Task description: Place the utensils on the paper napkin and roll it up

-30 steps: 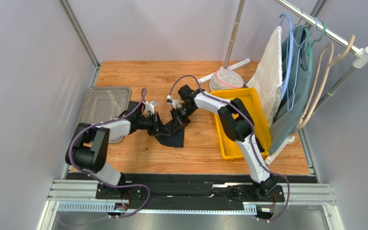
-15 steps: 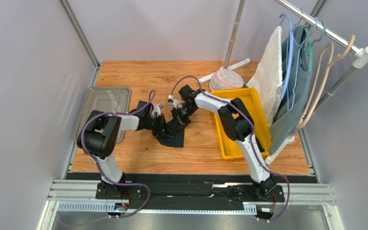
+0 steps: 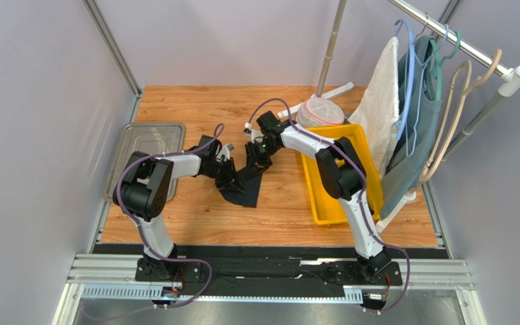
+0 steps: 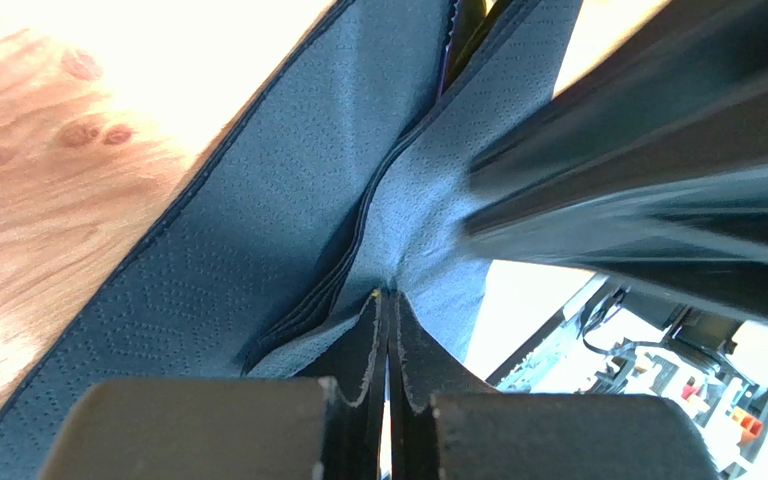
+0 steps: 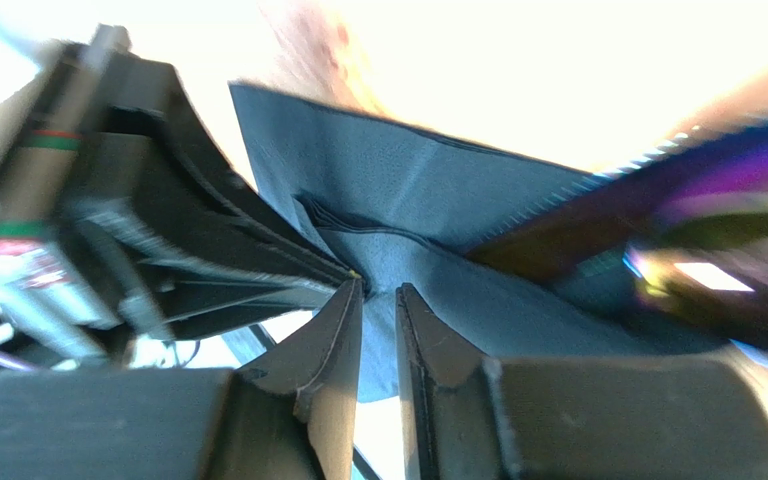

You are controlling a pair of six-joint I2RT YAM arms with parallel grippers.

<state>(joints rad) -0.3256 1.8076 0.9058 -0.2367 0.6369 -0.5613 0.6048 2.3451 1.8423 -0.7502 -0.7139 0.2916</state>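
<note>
Black paper napkin (image 4: 288,200) | left claw (image 4: 390,298) pinched shut on its fold | right claw (image 5: 378,296) nearly closed, holding nothing

The thin, matte black paper napkin (image 3: 244,193) sits near the middle of the wooden table (image 3: 175,101), bunched into long creased folds. Its far end is gathered and raised, and its near end trails flat. A shiny iridescent purple metal utensil head (image 5: 728,190) (too blurred to tell which piece) shows against the folds.

Grey walls (image 3: 39,101), wooden table (image 3: 195,108) — clothes rack (image 3: 476,51) right, even light.
</note>
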